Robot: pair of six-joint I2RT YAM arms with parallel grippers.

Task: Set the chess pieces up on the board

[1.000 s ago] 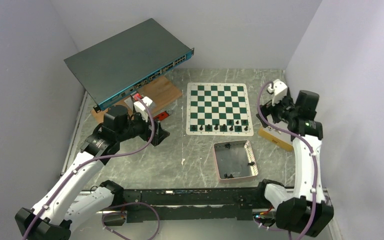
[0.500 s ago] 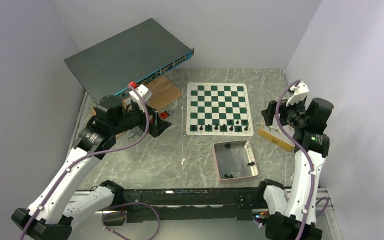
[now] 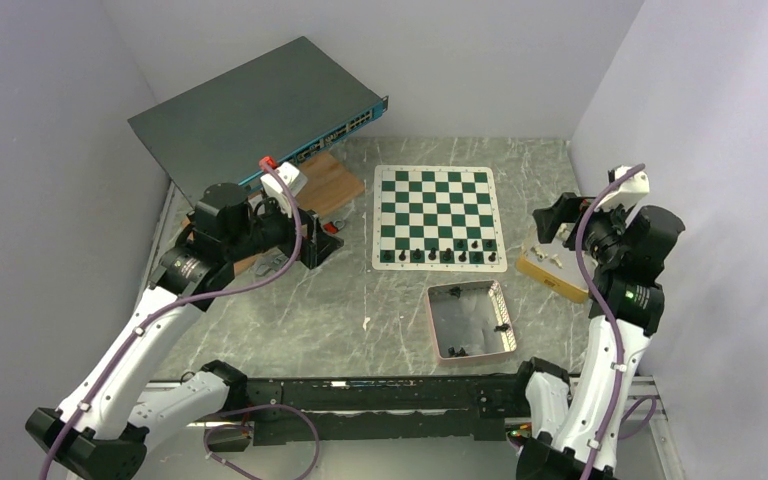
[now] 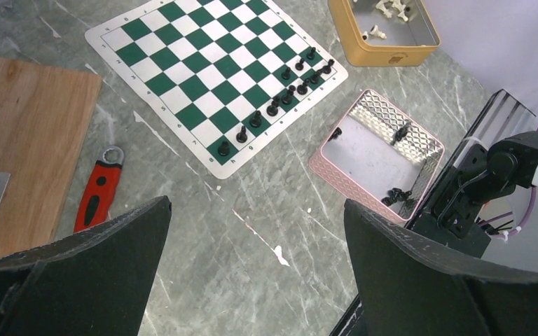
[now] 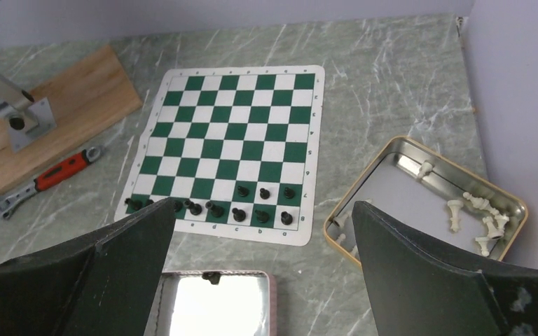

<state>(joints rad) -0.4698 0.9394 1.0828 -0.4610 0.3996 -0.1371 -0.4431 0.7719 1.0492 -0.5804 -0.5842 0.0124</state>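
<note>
1. Spread wide and empty, the right gripper (image 5: 263, 204) hung above the right side of the grey marble tabletop (image 3: 380, 300). The left gripper (image 4: 256, 203) was just as wide and held nothing over the left side.
2. Below the right gripper and to its near left sat the pink-rimmed metal mesh tray (image 4: 354, 189). It held the few loose black chess pieces (image 4: 396, 195) not yet placed. Most of them lay on their sides.
3. Just past the tray's far edge lay the flat green-and-white checkered board (image 5: 238, 119). More black chess pieces lined its near row, and three stood on the second row toward the right.
4. By my judgement the right arm was the nearer to the tray, with the left gripper well apart from it across the tabletop. The coming pick would turn on a reach to the near left and downward.
5. Just beside the board's right edge stood a yellow metal tin (image 4: 385, 56) of small white chess figures (image 5: 482, 213).
6. Tiny marks ran along the board's white border, too small to read, and no brand showed anywhere.
</note>
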